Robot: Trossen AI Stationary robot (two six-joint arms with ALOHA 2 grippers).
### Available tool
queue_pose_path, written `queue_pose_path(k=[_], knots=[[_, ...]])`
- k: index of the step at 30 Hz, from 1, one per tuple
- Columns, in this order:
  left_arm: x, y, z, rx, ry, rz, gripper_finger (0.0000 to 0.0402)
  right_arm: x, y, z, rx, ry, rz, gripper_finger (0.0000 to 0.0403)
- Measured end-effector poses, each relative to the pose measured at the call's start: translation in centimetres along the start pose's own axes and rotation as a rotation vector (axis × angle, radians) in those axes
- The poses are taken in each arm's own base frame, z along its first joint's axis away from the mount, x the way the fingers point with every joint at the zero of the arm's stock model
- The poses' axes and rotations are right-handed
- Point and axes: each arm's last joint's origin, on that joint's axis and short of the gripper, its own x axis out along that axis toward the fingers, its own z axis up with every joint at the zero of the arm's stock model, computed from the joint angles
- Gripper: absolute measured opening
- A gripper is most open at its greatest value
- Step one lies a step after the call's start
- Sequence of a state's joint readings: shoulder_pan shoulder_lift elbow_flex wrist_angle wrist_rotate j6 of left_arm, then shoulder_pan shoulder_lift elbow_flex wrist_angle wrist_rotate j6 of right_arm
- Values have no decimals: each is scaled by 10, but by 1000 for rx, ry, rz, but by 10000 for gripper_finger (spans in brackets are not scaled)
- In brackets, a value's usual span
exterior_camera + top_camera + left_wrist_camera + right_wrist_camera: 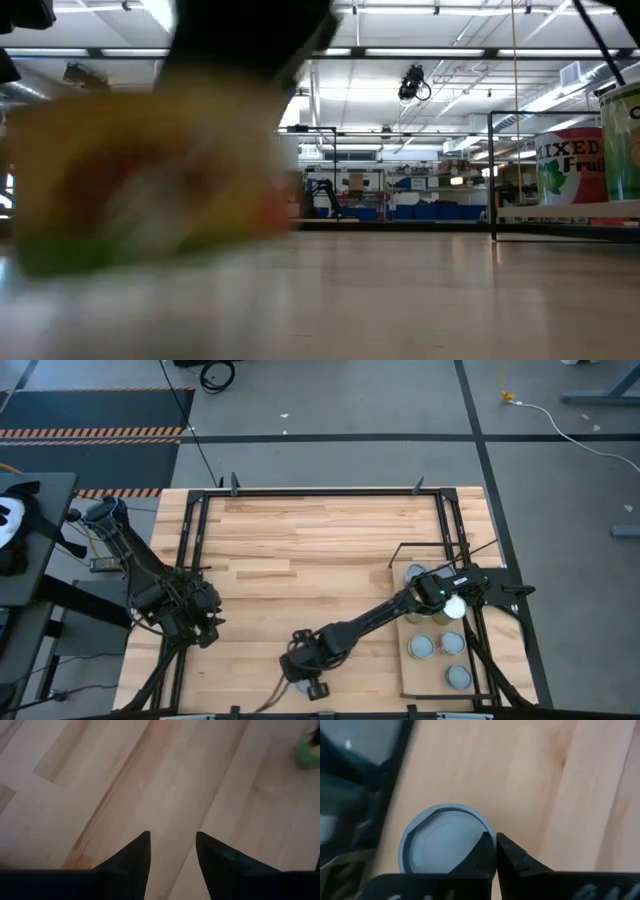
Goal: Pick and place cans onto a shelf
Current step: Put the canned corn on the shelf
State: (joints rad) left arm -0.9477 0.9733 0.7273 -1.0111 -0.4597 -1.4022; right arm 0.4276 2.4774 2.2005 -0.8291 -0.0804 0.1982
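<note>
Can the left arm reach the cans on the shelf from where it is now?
Probably not. The left gripper waits at the table's left side, while the cans sit on the shelf far right, with the right gripper over the table's front middle.

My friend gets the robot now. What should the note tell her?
Right gripper: shut, empty, over the table above a grey-topped can.
Left gripper: open, empty, waiting above bare table on the left.
Cans: several stand on the shelf, such as one near the front; a blurred can sits right by the low camera.
Done: those cans shelved.
Left: whether others remain cannot be told.
</note>
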Motion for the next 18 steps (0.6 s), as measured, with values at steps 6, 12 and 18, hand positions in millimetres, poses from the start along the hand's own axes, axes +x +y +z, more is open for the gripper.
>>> queue_pose_path(k=[6,12,18], knots=[[0,-4,3,-27,-106,-27,162,-73,45,-11,-61,67,7,8],[1,-12,12,-136,-191,-95,162,-155,74,-35,-69,95,-105,7],[-3,-27,37,-302,-564,-176,162,-214,65,-80,-165,125,-195,7]])
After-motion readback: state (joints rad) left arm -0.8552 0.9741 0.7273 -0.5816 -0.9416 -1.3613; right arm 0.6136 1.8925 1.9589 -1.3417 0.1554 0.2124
